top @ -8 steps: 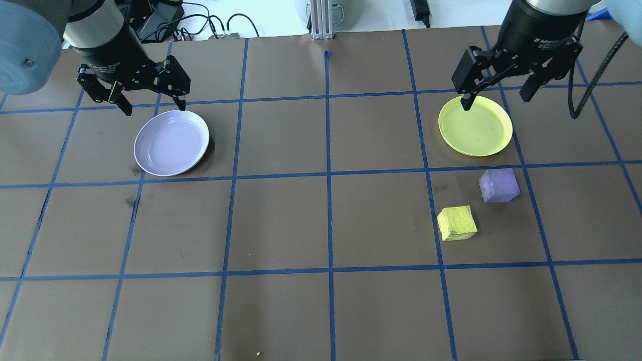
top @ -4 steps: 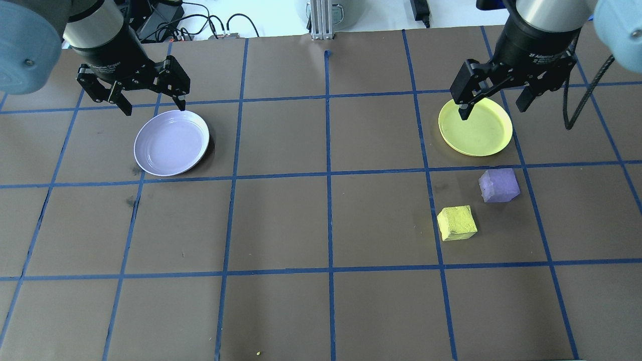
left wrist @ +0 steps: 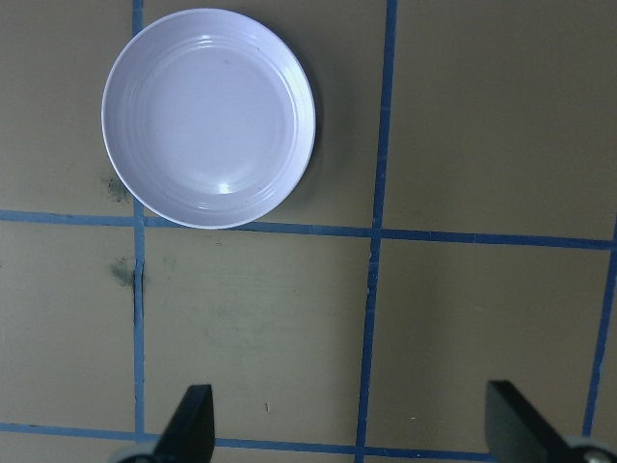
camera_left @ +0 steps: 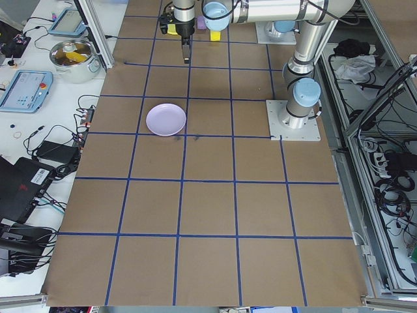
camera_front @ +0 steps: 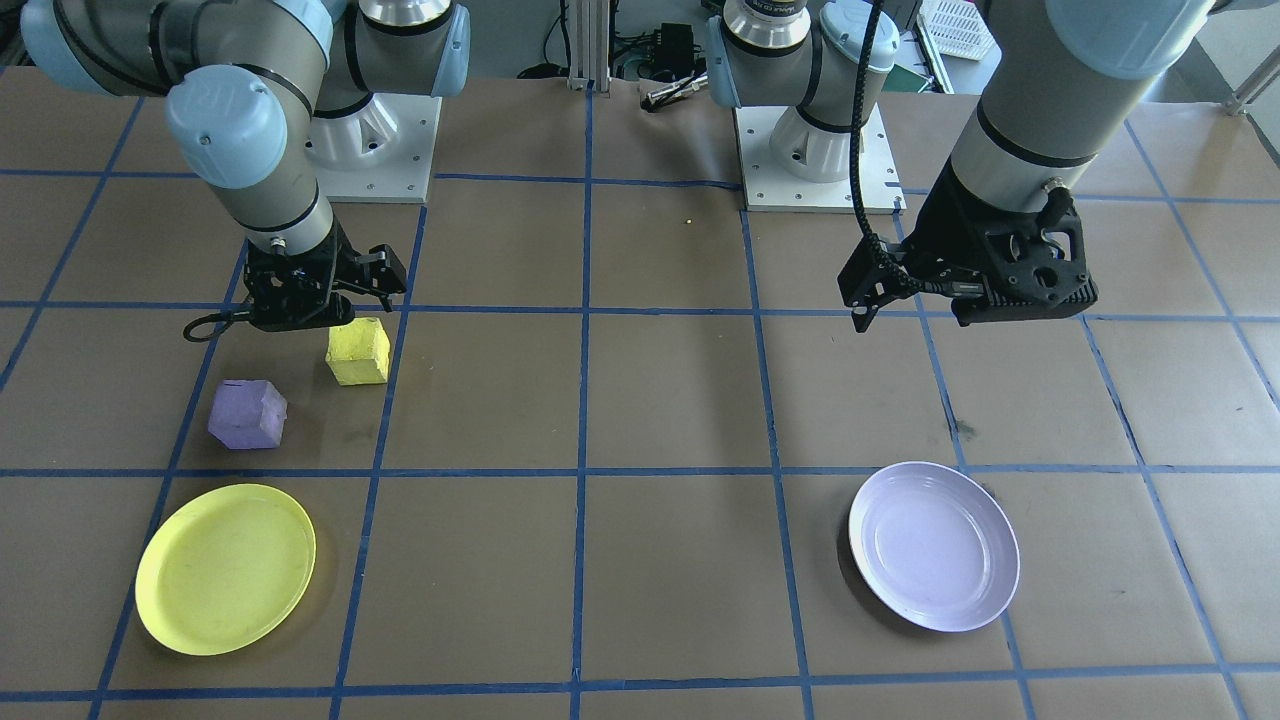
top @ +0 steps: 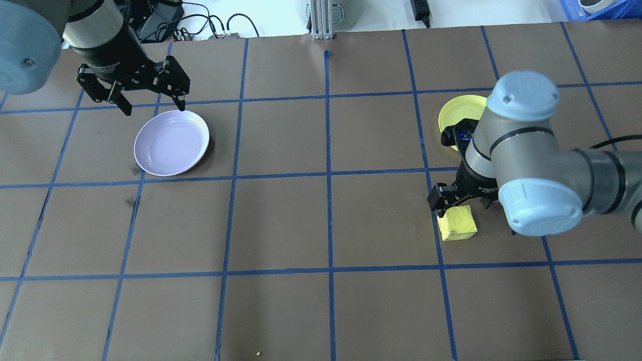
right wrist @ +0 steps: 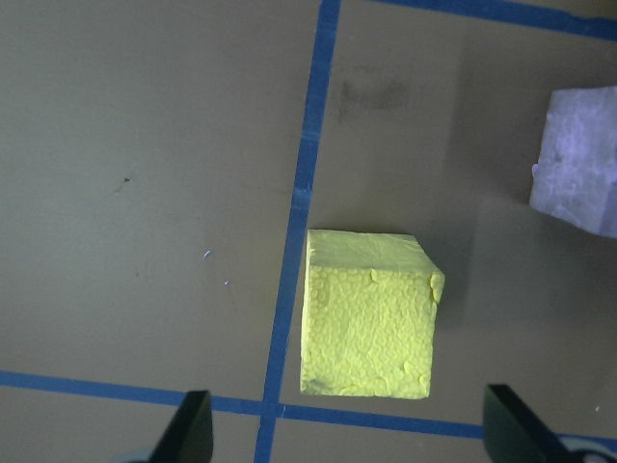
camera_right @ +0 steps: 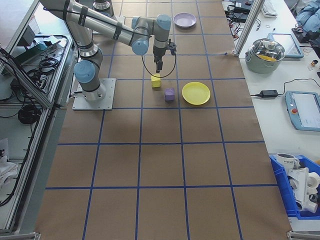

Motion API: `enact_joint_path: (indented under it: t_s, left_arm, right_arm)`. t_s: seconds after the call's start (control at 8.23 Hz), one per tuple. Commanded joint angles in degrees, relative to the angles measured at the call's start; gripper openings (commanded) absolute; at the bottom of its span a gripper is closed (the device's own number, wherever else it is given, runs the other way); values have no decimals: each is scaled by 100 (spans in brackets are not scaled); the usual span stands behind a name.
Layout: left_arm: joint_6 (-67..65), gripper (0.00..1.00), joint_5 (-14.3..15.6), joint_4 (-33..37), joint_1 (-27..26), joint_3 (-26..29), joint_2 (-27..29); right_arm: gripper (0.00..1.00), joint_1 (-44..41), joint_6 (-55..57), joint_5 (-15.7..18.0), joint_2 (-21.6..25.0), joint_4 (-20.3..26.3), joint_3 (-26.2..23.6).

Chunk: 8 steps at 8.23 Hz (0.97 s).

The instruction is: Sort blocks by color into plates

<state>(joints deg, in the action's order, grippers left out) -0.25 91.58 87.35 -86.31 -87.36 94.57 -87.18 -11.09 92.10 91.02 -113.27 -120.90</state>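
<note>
The yellow block (right wrist: 366, 318) lies on the table beside a blue tape line, and my right gripper (right wrist: 352, 434) hangs open directly above it, jaws wide to either side. In the overhead view the gripper (top: 459, 201) sits at the block's (top: 456, 223) far edge. The purple block (camera_front: 247, 413) rests just beyond it toward the yellow plate (camera_front: 226, 568); the right arm hides this block in the overhead view. That arm also covers part of the yellow plate (top: 459, 110). My left gripper (top: 153, 103) hovers open behind the empty lavender plate (top: 171, 143).
Brown table with a blue tape grid (top: 328, 173). Two arm bases (camera_front: 370, 140) stand at the robot's side. Cables (top: 215, 25) and an aluminium post (top: 321, 20) lie along the far edge. A pot (camera_right: 267, 52) sits on the side bench.
My right arm has swung from above the yellow plate back toward the robot and down over the yellow block, now hiding the purple block from overhead. The left arm and both plates are unmoved.
</note>
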Motion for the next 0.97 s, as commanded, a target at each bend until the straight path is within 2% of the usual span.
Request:
enact_joint_path:
  t_s: [0.0,0.12,0.24,0.36,0.49,0.61,0.73,0.85]
  left_arm:
    - [7,100,-9,-16,35,0,9]
    - [7,100,-9,-16,35,0,9]
    - [7,100,-9,-8,35,0,0]
    - [7,100,0,-8,35,0,9]
    - [16,100,9,1,53,0,0]
    - [16,100,0,-8,62,0,0]
    - [16,100,-9,-16,62,0,61]
    - [16,100,-9,-16,70,9,44]
  right_arm:
    - [99,0,-33,367,-234,-1100,-698]
    - [99,8,-33,396,-243,-1145,-707]
    - [92,0,-33,396,-365,-1154,-707]
    - [92,8,-33,362,-679,-1154,-707]
    - [83,8,-25,300,-848,-1154,-698]
    - [41,8,-25,326,-850,-1145,-698]
    - [19,8,-7,378,-850,-1128,-620]
    - [5,8,37,387,-850,-1058,-297]
